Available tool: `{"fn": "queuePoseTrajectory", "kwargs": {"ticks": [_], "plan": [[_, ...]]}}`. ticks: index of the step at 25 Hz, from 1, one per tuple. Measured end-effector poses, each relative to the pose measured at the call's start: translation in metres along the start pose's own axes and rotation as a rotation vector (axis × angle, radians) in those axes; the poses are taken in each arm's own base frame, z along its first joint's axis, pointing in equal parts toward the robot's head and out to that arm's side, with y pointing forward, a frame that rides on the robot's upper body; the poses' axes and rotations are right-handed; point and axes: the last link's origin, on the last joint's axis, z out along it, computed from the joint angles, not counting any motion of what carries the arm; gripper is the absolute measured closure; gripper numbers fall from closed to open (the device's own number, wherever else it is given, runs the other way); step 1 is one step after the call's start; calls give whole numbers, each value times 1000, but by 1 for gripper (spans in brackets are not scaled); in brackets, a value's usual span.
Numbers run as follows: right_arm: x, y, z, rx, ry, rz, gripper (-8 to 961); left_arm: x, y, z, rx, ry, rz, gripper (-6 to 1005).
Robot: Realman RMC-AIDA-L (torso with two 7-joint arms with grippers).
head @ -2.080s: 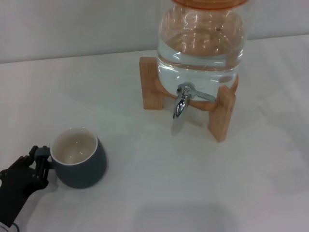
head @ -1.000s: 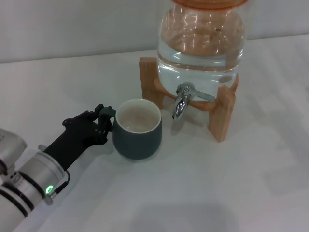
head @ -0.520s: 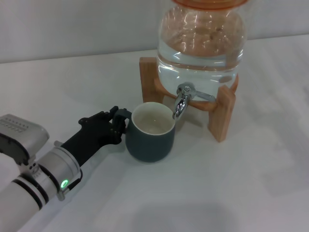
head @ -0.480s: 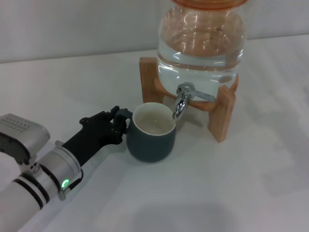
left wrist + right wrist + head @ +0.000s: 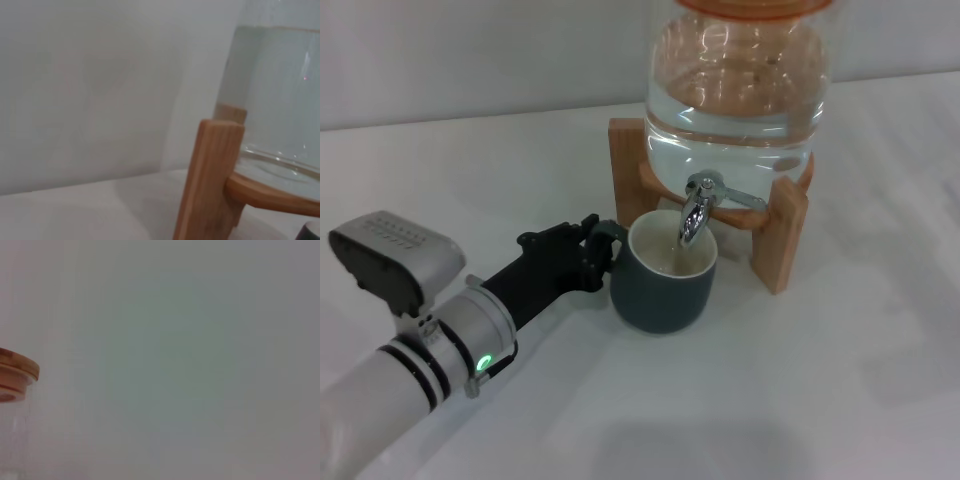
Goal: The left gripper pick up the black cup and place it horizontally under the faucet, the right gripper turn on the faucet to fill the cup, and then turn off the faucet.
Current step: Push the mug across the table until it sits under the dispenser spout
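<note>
The black cup (image 5: 663, 290) stands upright on the white table, cream inside showing, right under the spout of the chrome faucet (image 5: 695, 212). My left gripper (image 5: 595, 248), black fingers on a white arm with a green light, is shut on the cup's small handle at its left side. The faucet's thin lever points to the right. A sliver of the cup's rim shows in the left wrist view (image 5: 311, 231). The right gripper is out of view.
A big clear water jar (image 5: 740, 90) with an orange lid sits on a wooden stand (image 5: 778, 235) behind the cup; the stand (image 5: 212, 185) and jar show close in the left wrist view. The lid edge (image 5: 15, 375) shows in the right wrist view.
My left gripper has carried the cup from the front left of the table rightward and back, until it stands under the faucet spout.
</note>
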Motion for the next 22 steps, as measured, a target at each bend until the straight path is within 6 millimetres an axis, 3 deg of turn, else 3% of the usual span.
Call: {"fn": "queuePoseTrajectory", "kwargs": {"ticks": [22], "plan": [[0,0,0,1,1,1,231,1,7,9,-39,-43,41,818]]}}
